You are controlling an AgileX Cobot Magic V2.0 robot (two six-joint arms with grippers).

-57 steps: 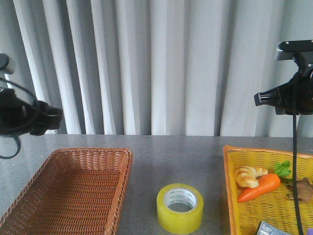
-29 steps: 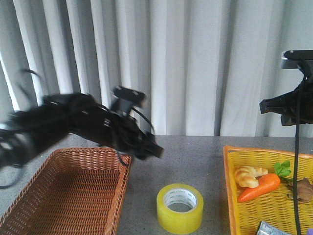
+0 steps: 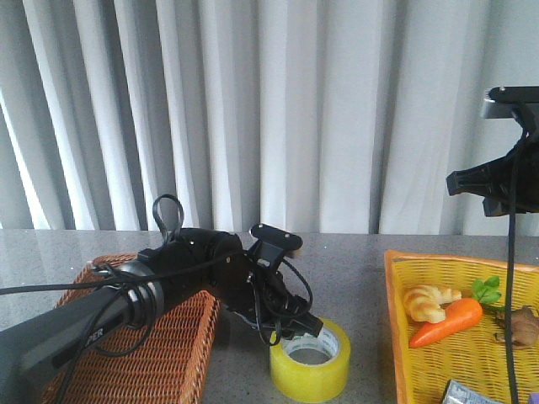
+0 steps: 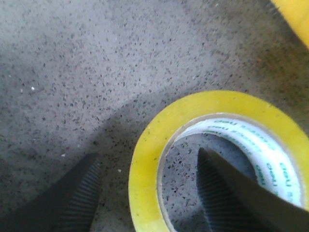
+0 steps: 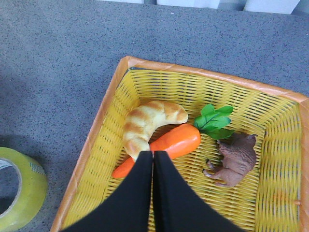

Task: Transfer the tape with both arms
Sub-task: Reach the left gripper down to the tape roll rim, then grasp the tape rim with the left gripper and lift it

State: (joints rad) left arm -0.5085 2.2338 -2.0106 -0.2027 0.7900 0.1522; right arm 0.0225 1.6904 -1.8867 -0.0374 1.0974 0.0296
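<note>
The yellow tape roll [image 3: 313, 385] lies flat on the grey table, between the two baskets near the front edge. My left gripper [image 3: 305, 330] is down at the roll's far-left side and open. In the left wrist view, my left gripper [image 4: 147, 157] straddles the wall of the tape [image 4: 143, 183]: one finger is outside it, the other inside the white core. It has not closed on the wall. My right gripper [image 3: 450, 178] is shut and empty, high above the yellow basket; it also shows in the right wrist view [image 5: 153, 153], where the tape [image 5: 30, 192] is at the edge.
A brown wicker basket [image 3: 189, 341] lies under my left arm. A yellow basket [image 3: 394, 313] on the right holds a croissant [image 5: 145, 123], an orange toy carrot [image 5: 176, 141] and a brown toy animal [image 5: 236, 157]. A curtain hangs behind the table.
My left arm has swung in from the far left and come down, setting its open fingers over the tape's wall. The right arm has barely moved. The tape has not moved.
</note>
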